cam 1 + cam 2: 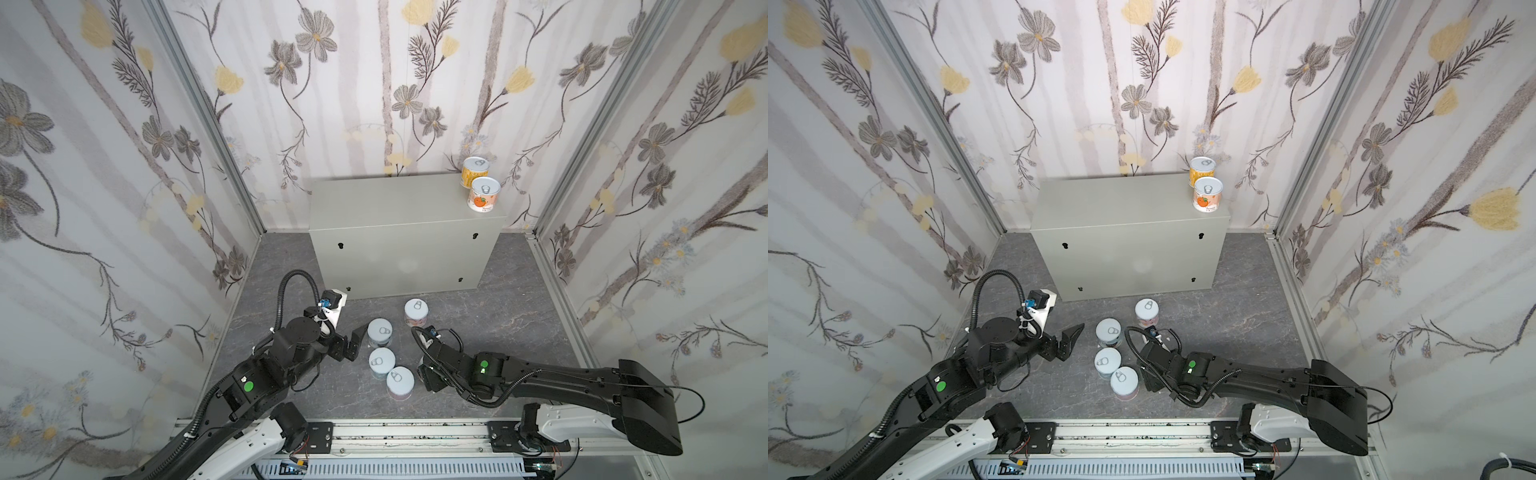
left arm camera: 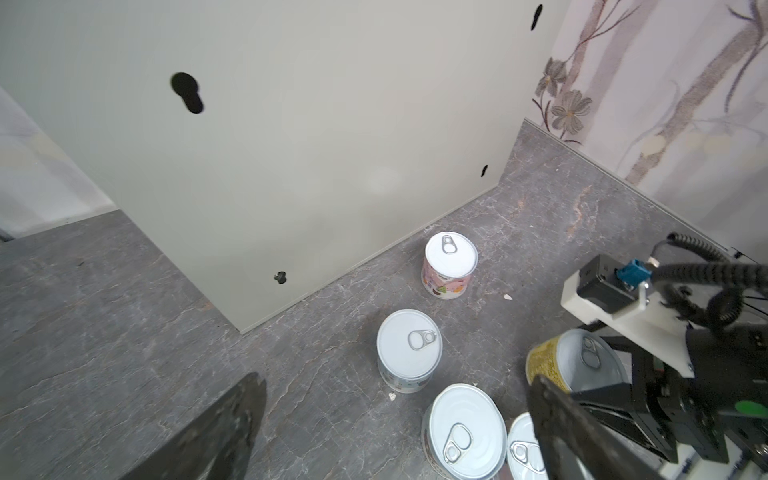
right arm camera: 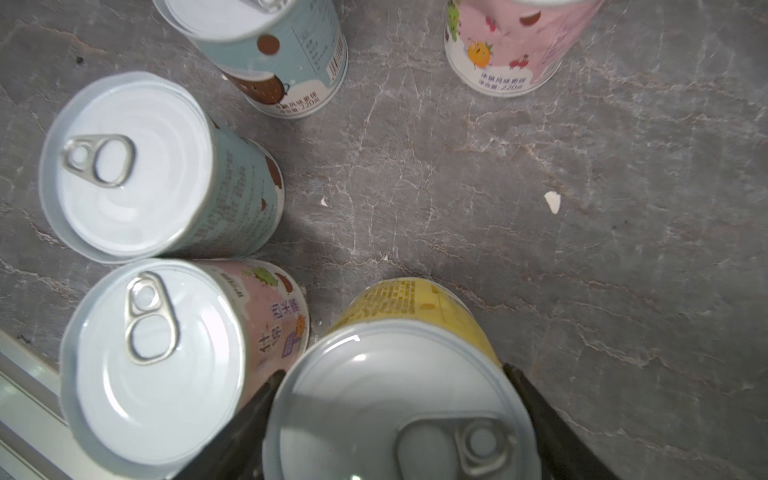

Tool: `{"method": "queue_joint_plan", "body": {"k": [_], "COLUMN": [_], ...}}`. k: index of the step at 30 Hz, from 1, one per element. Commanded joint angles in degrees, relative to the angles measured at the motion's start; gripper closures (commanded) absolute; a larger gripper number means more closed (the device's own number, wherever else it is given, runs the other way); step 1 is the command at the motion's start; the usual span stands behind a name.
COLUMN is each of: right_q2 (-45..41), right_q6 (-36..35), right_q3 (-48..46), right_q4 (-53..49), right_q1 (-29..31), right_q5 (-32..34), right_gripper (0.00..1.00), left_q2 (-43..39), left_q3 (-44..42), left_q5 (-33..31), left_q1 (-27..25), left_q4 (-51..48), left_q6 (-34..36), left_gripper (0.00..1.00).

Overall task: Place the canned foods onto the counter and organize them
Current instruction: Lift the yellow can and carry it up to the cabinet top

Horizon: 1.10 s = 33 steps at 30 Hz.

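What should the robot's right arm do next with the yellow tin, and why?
Probably carry it up: the right gripper already holds the yellow tin, which belongs on the counter.

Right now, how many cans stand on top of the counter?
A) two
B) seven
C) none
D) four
A: only a yellow can and an orange-print can stand on the counter, both at its right end in both top views.
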Motion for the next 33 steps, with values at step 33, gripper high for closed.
{"method": "queue_joint_plan", "body": {"k": [33], "right_q2": [30.44], "right_q6": [-30.67], "right_q3": [88.12], "right_q4": [-26.39], "right_q1": [-29.61], "right_q5": [-0.25], "right_gripper": [0.33], "left_q2": [-6.68], "left_q3": [-1.13], "left_q5": [8.52], "left_q1": [-0.51], "left_q4": [3.12], "left_q6": [1.80], "left_gripper": [0.00]}}
